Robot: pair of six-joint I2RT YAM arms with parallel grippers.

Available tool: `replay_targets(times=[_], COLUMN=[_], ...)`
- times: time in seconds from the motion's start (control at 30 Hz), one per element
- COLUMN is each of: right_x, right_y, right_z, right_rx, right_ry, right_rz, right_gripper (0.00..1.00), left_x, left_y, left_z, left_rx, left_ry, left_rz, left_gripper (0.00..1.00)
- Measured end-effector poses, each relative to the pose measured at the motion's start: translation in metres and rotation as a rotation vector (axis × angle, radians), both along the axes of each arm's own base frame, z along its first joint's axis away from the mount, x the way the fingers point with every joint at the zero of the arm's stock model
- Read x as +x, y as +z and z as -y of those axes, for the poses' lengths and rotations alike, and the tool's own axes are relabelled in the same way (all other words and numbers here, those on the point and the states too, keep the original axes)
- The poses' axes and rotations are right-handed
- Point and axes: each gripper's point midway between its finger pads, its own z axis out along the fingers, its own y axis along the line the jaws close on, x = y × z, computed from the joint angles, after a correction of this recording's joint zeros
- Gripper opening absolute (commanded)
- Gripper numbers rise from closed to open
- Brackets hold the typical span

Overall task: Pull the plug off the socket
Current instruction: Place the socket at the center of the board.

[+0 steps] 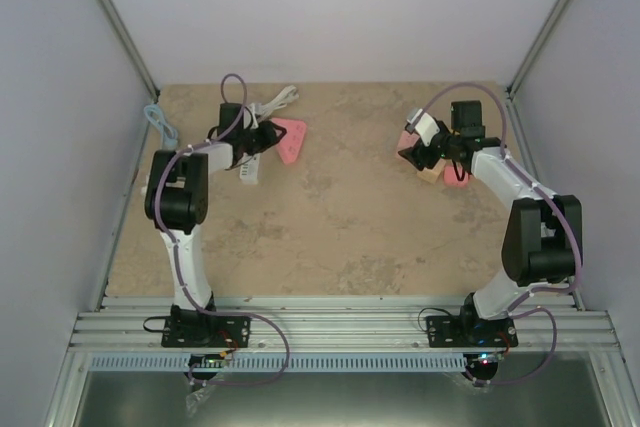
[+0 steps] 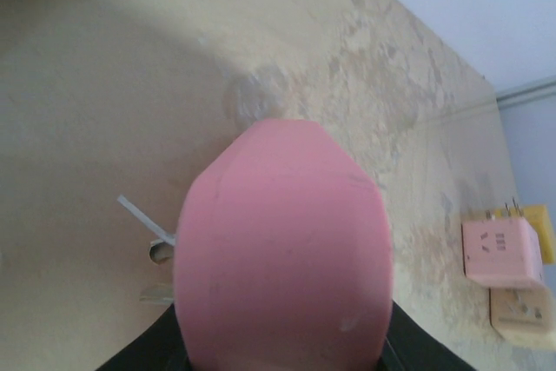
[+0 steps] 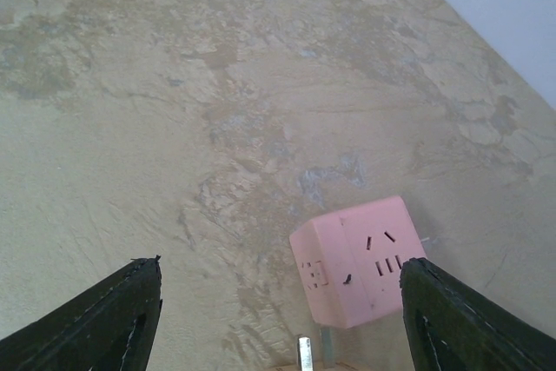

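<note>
Mottled tabletop (image 1: 340, 227); left hand (image 1: 272, 136) clenched on rounded pink plug (image 2: 282, 249), right hand (image 3: 280, 262) released over boxy pink socket (image 3: 356, 258)

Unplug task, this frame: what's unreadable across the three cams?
Left wrist: the pink plug fills the view, hiding how the left end effector grips it.
Top: the right end effector overlaps the pink cube socket; too small to tell what's plugged in.
Right wrist: metal prongs cut off by the bottom edge, body unseen.
</note>
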Motion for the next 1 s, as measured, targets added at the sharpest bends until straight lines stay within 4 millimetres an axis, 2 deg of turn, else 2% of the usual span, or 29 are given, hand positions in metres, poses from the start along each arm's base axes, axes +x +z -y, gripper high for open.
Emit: replay_targets(times=[0.13,0.27,0.47,0.6,0.7,0.73,0.77,0.8,1.0], right_x=[0.001,0.000,-0.001,-0.001,-0.001,-0.001,-0.001,-0.001,-0.001], right_y=[0.000,-0.003,-0.004,-0.004,-0.004,-0.004,-0.004,-0.004,-0.004], right_z=[0.000,0.000,0.000,0.000,0.000,0.000,0.000,0.000,0.000], right_rx=[0.001,0.000,-0.001,-0.003,-0.002,-0.003,-0.003,-0.003,-0.003], right_ry=[0.000,0.000,0.001,0.003,0.003,0.003,0.003,0.003,0.004], right_rz=[0.008,0.003,0.001,0.002,0.002,0.003,0.003,0.003,0.005], right_gripper=[0.76,0.77,0.78,0.79,0.79,0.79,0.79,0.80,0.80], left_x=[0.023,0.036,0.038,0.038,0.038,0.039,0.039,0.040,0.040], left_y=[-0.001,-0.002,-0.011,-0.012,-0.010,-0.009,-0.007,-0.005,-0.004], left_z=[-0.008,-0.009,-0.008,-0.004,-0.002,-0.001,0.000,0.001,0.001], left_rx=[-0.024,-0.045,-0.049,-0.060,-0.068,-0.067,-0.070,-0.071,-0.069], left_ry=[0.025,0.022,0.015,0.001,-0.011,-0.016,-0.019,-0.025,-0.030], left_rz=[0.020,0.032,0.014,0.012,0.015,0.019,0.024,0.030,0.030], left_gripper=[0.24,0.37,0.50,0.54,0.68,0.77,0.93,0.99,1.00])
